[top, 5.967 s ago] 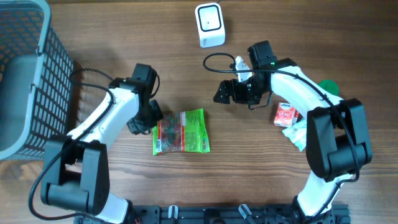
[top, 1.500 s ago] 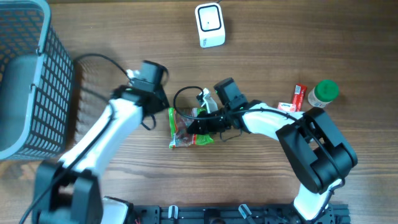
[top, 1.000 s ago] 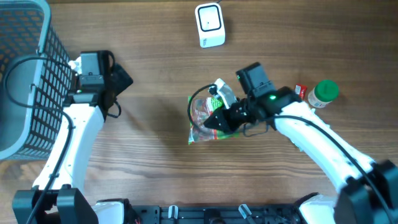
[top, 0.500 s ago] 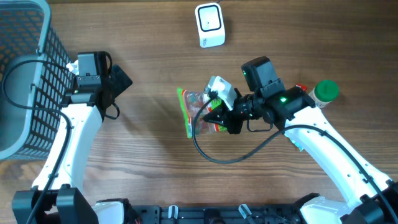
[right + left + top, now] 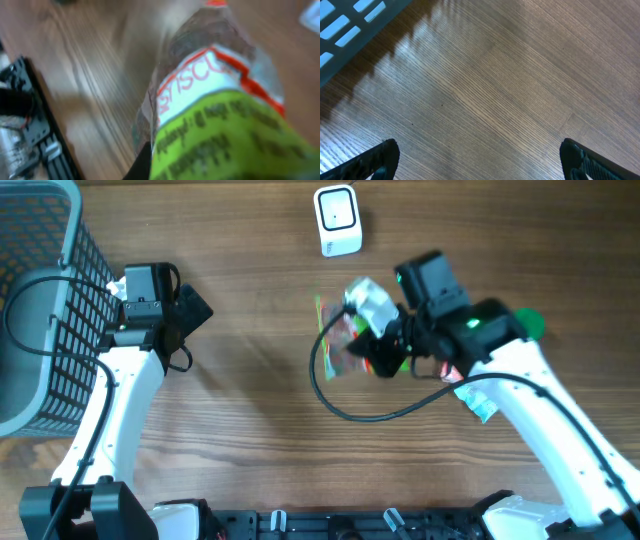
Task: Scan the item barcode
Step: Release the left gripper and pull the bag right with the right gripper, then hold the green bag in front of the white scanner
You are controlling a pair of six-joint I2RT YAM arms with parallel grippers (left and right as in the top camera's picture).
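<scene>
The bag point(image 5: 338, 340) looks light and soft: a thin film pouch, limp when it hangs, likely to crinkle and fold over on itself. The film is probably slick, and the contents look like small loose pieces that could crush under a hard squeeze. The best hold is a pinch on a flat sealed edge, clear of the filled middle and clear of whichever face carries the barcode, so the printed panel stays flat and uncovered.

The right claw point(image 5: 383, 352) is closed tight on the bag, pinching it at one edge. It holds the bag up off the table point(image 5: 250, 430), in front of the scanner point(image 5: 337, 220) and a touch to its right, not yet close to it. The left claw point(image 5: 197, 310) is spread wide and empty, well off to the scanner's left.

The bag is clear plastic over brownish and reddish contents, with a lime-green panel of dark print and a white band of red lettering edged in red. Both views of it are blurred. No barcode shows, so I cannot tell which face carries it.
</scene>
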